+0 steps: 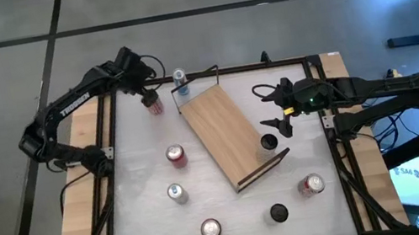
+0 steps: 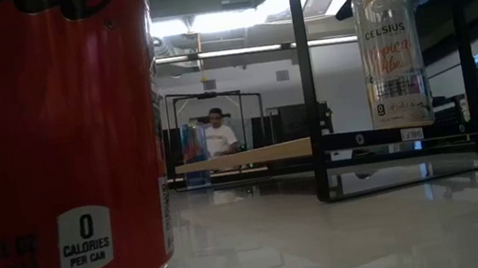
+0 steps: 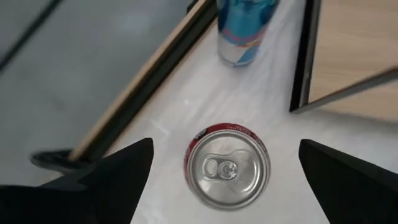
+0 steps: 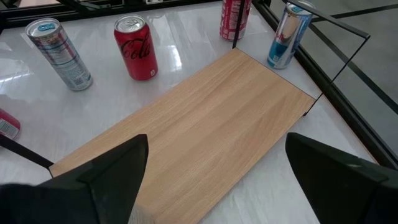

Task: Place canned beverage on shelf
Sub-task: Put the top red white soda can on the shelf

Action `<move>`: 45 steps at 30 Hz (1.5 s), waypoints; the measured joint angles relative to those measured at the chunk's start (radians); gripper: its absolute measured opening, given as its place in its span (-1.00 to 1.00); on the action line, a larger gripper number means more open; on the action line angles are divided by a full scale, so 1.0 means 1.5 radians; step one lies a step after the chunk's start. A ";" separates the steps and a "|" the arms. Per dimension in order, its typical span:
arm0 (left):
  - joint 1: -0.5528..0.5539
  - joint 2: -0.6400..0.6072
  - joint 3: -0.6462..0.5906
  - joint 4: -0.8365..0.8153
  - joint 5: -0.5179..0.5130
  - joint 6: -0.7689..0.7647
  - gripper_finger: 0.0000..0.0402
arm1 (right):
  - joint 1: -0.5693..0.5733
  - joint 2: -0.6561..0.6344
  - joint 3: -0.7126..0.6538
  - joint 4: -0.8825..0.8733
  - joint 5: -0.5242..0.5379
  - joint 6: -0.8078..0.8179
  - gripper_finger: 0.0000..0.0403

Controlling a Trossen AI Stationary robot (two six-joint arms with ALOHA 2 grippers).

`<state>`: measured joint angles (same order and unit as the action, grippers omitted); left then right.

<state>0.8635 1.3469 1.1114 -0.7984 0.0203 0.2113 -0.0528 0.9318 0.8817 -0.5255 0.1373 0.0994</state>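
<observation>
A red can point(image 3: 227, 173) stands upright on the white tabletop near the far left corner, also visible in the high view point(image 1: 154, 104). My left gripper point(image 3: 225, 142) hangs open above it, one finger to each side, clear of the can. The shelf point(image 1: 229, 131), a light-wood board with black wire rails, lies slantwise on the table's middle. A blue can point(image 1: 179, 77) stands by its far end. My right gripper point(image 1: 270, 111) waits open above the shelf's right side point(image 4: 199, 137).
More cans stand around: a red one point(image 1: 176, 155), a silver one point(image 1: 177, 193) and a red-and-white one point(image 1: 210, 229) left of the shelf, two pale ones with black tops, one of them on the shelf, and a red one point(image 1: 312, 185) on the right. A person point(image 2: 218, 132) shows far behind.
</observation>
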 joint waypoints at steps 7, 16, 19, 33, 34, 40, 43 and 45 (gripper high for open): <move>0.000 -0.008 0.000 -0.018 0.001 0.103 0.94 | 0.000 0.000 0.000 0.000 0.000 0.000 0.86; -0.018 -0.008 0.000 -0.039 -0.011 0.145 0.94 | 0.000 0.000 0.000 0.000 0.000 0.000 0.86; -0.021 -0.008 0.000 -0.049 -0.004 0.178 0.94 | 0.000 0.000 0.000 0.000 0.000 0.000 0.86; -0.030 -0.003 0.000 -0.042 0.007 0.307 0.94 | 0.000 0.000 0.000 0.000 0.000 0.000 0.86; -0.028 -0.003 0.000 -0.041 0.000 0.315 0.94 | 0.000 0.000 0.000 0.000 0.000 0.000 0.86; -0.018 -0.003 0.000 -0.041 -0.007 0.361 0.94 | 0.000 0.000 0.000 0.000 0.000 0.000 0.86; -0.013 -0.003 0.000 -0.041 -0.007 0.362 0.94 | 0.000 0.000 0.000 0.000 0.000 0.000 0.86; -0.009 -0.003 0.000 -0.041 -0.007 0.362 0.94 | 0.000 0.000 0.000 0.000 0.000 0.000 0.86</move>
<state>0.8501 1.3426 1.1114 -0.8597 0.0097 0.7540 -0.0525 0.9318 0.8818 -0.5255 0.1375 0.0994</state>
